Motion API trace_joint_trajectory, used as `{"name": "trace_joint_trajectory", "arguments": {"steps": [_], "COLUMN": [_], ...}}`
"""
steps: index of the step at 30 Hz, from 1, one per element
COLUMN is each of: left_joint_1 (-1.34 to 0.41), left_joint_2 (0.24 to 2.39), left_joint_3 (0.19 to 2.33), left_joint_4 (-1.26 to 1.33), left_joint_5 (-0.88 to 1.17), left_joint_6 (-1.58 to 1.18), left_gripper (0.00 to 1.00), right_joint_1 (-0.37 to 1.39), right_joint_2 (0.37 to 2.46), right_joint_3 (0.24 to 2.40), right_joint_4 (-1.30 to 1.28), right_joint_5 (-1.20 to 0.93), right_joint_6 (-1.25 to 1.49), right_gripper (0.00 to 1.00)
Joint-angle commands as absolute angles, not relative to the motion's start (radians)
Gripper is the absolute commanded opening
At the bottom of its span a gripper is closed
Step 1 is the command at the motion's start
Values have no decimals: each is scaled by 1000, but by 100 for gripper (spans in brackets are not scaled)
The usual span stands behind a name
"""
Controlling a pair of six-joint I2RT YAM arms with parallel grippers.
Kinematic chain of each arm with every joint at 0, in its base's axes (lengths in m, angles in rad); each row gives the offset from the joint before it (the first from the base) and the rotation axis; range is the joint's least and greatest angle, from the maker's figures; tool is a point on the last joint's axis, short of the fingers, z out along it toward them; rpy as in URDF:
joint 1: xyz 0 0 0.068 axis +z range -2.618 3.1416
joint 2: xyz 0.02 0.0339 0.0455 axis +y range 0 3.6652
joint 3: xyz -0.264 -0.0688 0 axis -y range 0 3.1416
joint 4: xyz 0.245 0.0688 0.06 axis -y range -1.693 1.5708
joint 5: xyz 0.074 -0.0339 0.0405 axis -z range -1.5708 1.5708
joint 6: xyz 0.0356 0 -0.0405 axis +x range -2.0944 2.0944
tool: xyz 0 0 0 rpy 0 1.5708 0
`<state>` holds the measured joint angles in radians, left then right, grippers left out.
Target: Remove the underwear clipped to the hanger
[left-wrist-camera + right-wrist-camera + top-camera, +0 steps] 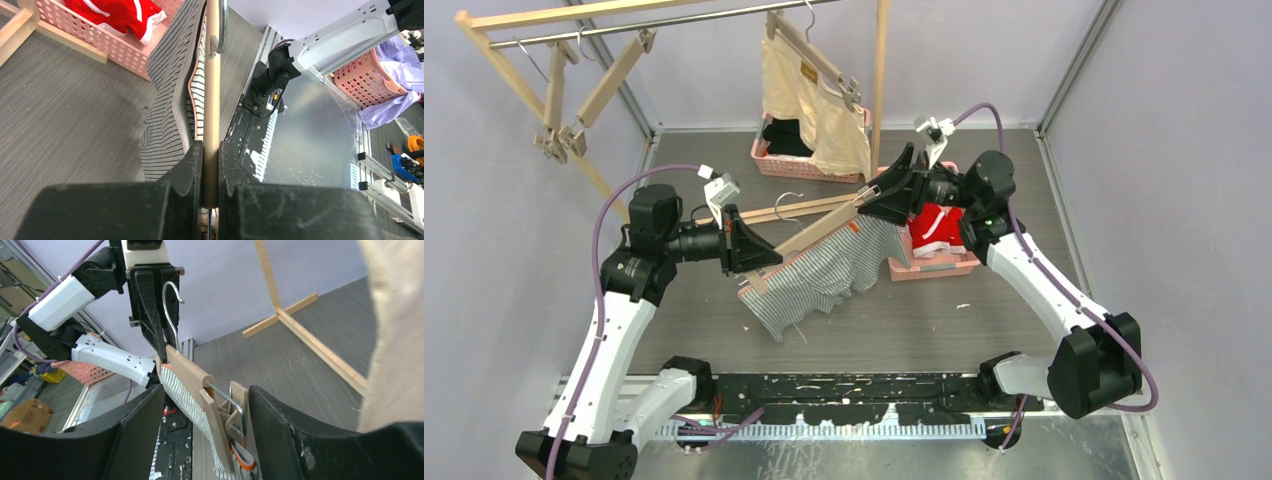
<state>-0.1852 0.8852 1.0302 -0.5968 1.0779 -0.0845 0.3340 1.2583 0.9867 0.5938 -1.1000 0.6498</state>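
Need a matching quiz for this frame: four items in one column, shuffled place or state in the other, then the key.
Column one
1. red underwear
2. striped underwear
3. beige underwear
4. left end effector

Column two
A. shut on the bar of the hanger
B. hung from the rail at the back
C. lying in a pink basket
D. clipped to that same hanger

Pairs: 1-C, 2-D, 3-B, 4-A
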Motion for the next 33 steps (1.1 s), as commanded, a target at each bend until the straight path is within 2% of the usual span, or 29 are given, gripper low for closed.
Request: {"name": "trace_joint_trajectory", "arguments": {"steps": [1, 4, 9, 12, 13, 16, 17, 18, 19, 20, 21, 22, 25, 27, 31, 32, 33], "left_joint_1": [-183, -184, -184, -184, -183, -183, -184, -183, -184, -183, -183, -184, -183, -183, -183, -184, -184], "left_joint_2": [866, 866, 870, 870, 871, 870, 870, 870, 871, 871, 870, 869, 866, 863, 863, 861, 861], "left_joint_3": [1030, 1021, 1010, 1004, 1001, 996, 994, 993, 994, 994, 994, 994, 996, 995, 994, 993, 993], "left_joint_4": [-516, -502, -495, -494, -494, -495, -494, -494, -494, -493, -491, -488, -484, -482, -478, -474, -468], "left_joint_5": [1126, 1125, 1127, 1135, 1135, 1134, 1136, 1135, 1135, 1134, 1136, 1138, 1137, 1137, 1133, 1134, 1134], "left_joint_6": [-106, -114, -117, -114, -116, -115, -115, -114, -115, -114, -116, -118, -121, -121, -125, -128, -132], "left_gripper": [0, 0, 0, 0, 0, 0, 0, 0, 0, 0, 0, 0, 0, 0, 0, 0, 0], "right_joint_1": [362, 364, 366, 368, 367, 368, 368, 370, 370, 370, 371, 371, 370, 371, 372, 372, 372], "right_joint_2": [1266, 1270, 1274, 1276, 1278, 1283, 1282, 1280, 1279, 1278, 1275, 1276, 1278, 1275, 1261, 1260, 1259], "right_joint_3": [1049, 1055, 1061, 1069, 1073, 1081, 1081, 1081, 1083, 1084, 1084, 1087, 1092, 1091, 1087, 1087, 1088], "right_joint_4": [488, 488, 488, 488, 489, 499, 502, 502, 503, 500, 501, 503, 507, 519, 517, 511, 505], "right_joint_5": [-1068, -1069, -1071, -1067, -1068, -1068, -1067, -1063, -1055, -1045, -1040, -1041, -1039, -1041, -1044, -1045, -1045], "right_joint_6": [546, 546, 546, 548, 549, 554, 555, 555, 555, 557, 556, 558, 567, 575, 573, 570, 567], "right_gripper": [67, 63, 41, 39, 35, 6, 2, 2, 9, 33, 42, 45, 66, 69, 53, 52, 56]}}
